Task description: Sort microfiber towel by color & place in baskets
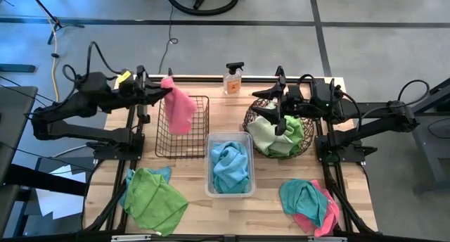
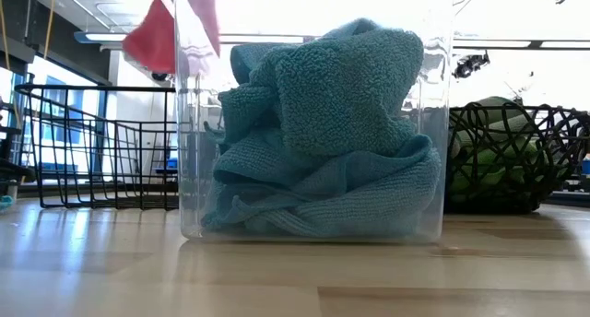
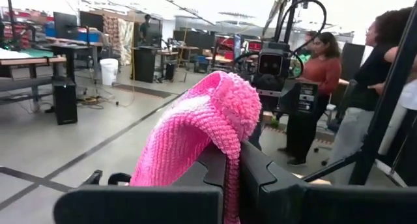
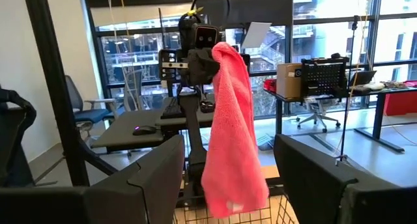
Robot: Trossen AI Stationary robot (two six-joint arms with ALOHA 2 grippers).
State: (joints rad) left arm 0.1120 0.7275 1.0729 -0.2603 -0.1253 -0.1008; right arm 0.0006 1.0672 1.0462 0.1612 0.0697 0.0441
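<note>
Pale wood planks make up the counter [image 1: 274, 200], with a grey workshop floor around it and people standing beyond in the left wrist view. Over the black wire basket [image 1: 182, 126], the left tool [image 1: 163, 92] is pressed together on a pink towel [image 1: 179, 105], which hangs down in a long fold above the basket's far edge. To finish this step well, I judge the arm should carry the cloth a little further over the basket's middle and lower it before letting go, so the trailing end drops inside the wire walls and does not drape over the rim. A release from high up could let the limp cloth swing and catch on the rim.

Above the round woven basket [image 1: 255, 116], the right tool [image 1: 281, 117] stands spread and empty, over the lime green towels [image 1: 275, 136] already lying there. Between the two baskets, the clear tub [image 1: 228, 190] holds a crumpled teal towel [image 2: 323, 142].

Still on the counter are a green towel [image 1: 155, 200] with a bit of teal beneath it near the front left corner, and a teal towel [image 1: 301, 197] lying on a pink one [image 1: 328, 212] near the front right. All of them look thick, fuzzy and soft, and bunch into loose folds. At the back edge stands a spray bottle [image 1: 233, 79], apart from the sorting.
</note>
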